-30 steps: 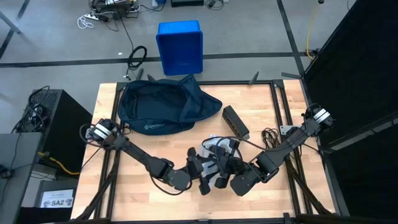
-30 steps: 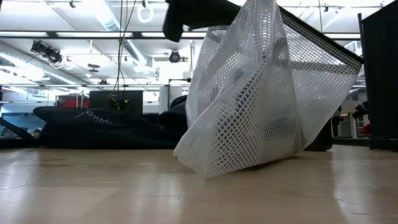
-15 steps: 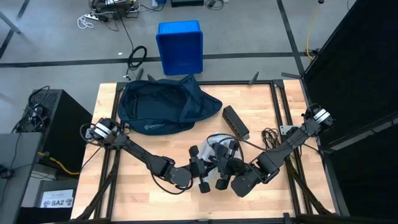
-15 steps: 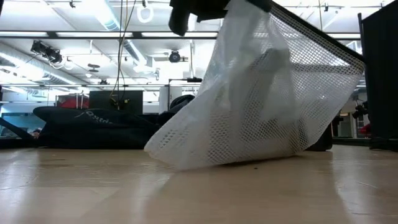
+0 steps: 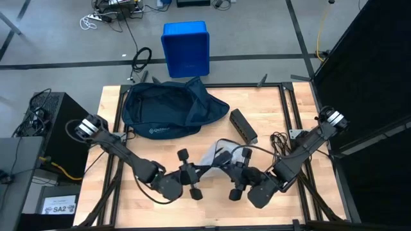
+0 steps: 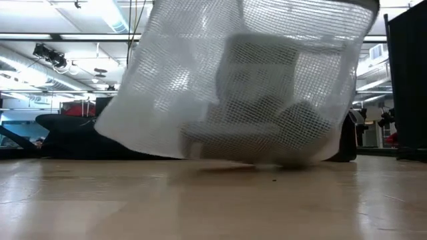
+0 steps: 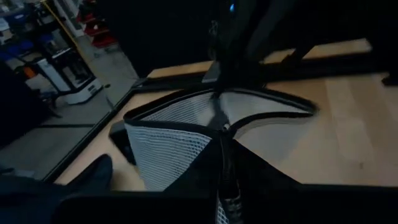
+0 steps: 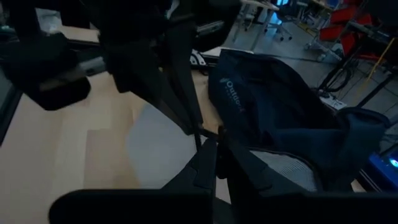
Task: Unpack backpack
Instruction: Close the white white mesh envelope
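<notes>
A white mesh pouch (image 6: 233, 87) with a dark trimmed rim hangs between the two arms at the front of the worktop (image 5: 154, 151), its open weave showing dark greyish boxy and rounded shapes inside. The left gripper (image 5: 192, 175) has its fingers clamped on the pouch's rim at one side; the right gripper (image 5: 236, 178) has its fingers clamped on the rim at the other. The backpack (image 5: 168, 110), soft dark navy fabric with a small white logo, lies slumped at the worktop's far left. A black oblong box (image 5: 243, 126) lies beside it. The worktop is pale wood planking. Beyond it a rigid blue bin (image 5: 185, 48) stands on the grey floor among cables.
</notes>
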Controlling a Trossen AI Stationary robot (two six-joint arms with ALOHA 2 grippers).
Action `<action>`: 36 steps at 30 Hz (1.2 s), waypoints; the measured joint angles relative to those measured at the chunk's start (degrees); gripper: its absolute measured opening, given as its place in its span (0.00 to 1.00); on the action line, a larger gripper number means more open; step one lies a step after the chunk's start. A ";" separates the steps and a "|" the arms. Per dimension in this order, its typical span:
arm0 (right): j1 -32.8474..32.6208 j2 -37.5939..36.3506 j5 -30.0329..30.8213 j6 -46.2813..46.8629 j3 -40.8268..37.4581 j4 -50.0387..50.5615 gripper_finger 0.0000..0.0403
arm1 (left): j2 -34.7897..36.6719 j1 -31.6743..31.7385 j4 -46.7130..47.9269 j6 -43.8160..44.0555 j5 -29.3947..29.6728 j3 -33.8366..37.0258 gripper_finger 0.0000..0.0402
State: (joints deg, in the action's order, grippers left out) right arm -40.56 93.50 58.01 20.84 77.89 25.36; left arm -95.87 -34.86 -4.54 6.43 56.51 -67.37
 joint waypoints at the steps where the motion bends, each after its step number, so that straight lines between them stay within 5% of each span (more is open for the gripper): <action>1: -0.16 -0.17 0.37 -0.11 0.00 0.03 0.00 | 0.04 -0.05 1.43 0.88 0.11 0.00 0.00; 20: -1.06 -0.92 0.82 6.01 0.00 7.39 0.00 | 4.44 -1.93 16.76 10.23 1.65 -0.04 0.00; 30: -0.91 -0.92 0.25 5.99 0.00 7.01 0.00 | 4.46 -0.15 16.80 8.84 -9.86 -0.04 0.02; 36: -0.91 -0.92 0.23 5.99 0.00 6.13 0.00 | 4.39 1.09 16.89 8.68 -14.66 -0.04 0.17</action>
State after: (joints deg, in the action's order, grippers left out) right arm -41.47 92.58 58.24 26.83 77.89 31.50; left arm -91.49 -33.77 12.34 15.11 41.85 -67.42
